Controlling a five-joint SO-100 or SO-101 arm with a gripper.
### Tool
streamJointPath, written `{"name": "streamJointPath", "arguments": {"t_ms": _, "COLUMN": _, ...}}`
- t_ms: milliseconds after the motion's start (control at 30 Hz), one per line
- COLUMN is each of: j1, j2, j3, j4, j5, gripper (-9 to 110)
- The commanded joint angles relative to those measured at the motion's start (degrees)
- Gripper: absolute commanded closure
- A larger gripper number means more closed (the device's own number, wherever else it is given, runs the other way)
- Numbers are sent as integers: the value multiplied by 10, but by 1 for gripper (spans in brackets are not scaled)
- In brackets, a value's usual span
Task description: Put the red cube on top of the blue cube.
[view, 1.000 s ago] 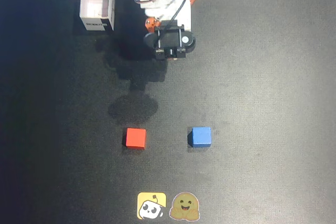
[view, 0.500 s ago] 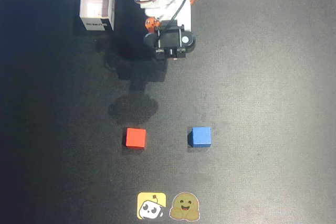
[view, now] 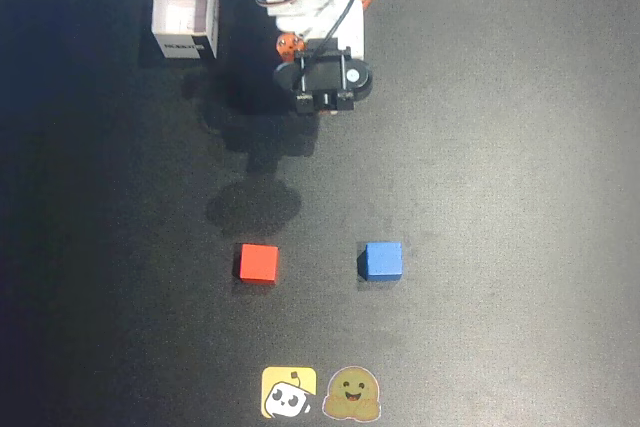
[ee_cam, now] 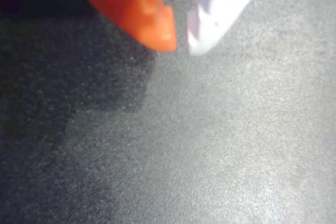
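Observation:
In the overhead view the red cube [view: 258, 263] lies on the dark mat, left of centre. To its right, about a hand's width away, the blue cube [view: 382, 259] rests flat as well. The arm [view: 325, 72] is folded up at the top of that view, far from both cubes. The wrist view shows my gripper [ee_cam: 181, 43] from the top edge, an orange finger [ee_cam: 142, 9] and a white finger [ee_cam: 220, 9] with their tips nearly together and nothing between them. Below them is only bare mat; neither cube shows in the wrist view.
A white open box [view: 185, 15] stands at the top left, beside the arm's base. Two stickers [view: 312, 393] lie at the bottom edge below the cubes. The arm's shadow [view: 255, 202] falls on the mat above the red cube.

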Motion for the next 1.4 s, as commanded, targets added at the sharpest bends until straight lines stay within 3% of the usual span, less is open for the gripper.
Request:
{"name": "streamJointPath", "arguments": {"t_ms": 0, "j1": -5, "j2": -10, "j3": -49, "j4": -3, "j5": 9, "gripper": 101}}
{"name": "streamJointPath", "arguments": {"t_ms": 300, "j1": -4, "j2": -196, "j3": -180, "j4": -40, "j5": 28, "gripper": 95}}
{"name": "streamJointPath", "arguments": {"t_ms": 367, "j1": -3, "j2": -257, "j3": -226, "j4": -50, "j5": 33, "gripper": 87}}
{"name": "streamJointPath", "arguments": {"t_ms": 600, "j1": 23, "j2": -455, "j3": -383, "j4": -69, "j5": 49, "gripper": 76}}
{"name": "streamJointPath", "arguments": {"t_ms": 900, "j1": 62, "j2": -701, "j3": -586, "j4": -73, "j5": 39, "gripper": 75}}
{"name": "streamJointPath", "arguments": {"t_ms": 1367, "j1": 70, "j2": -918, "j3": -718, "j4": -135, "j5": 23, "gripper": 75}}
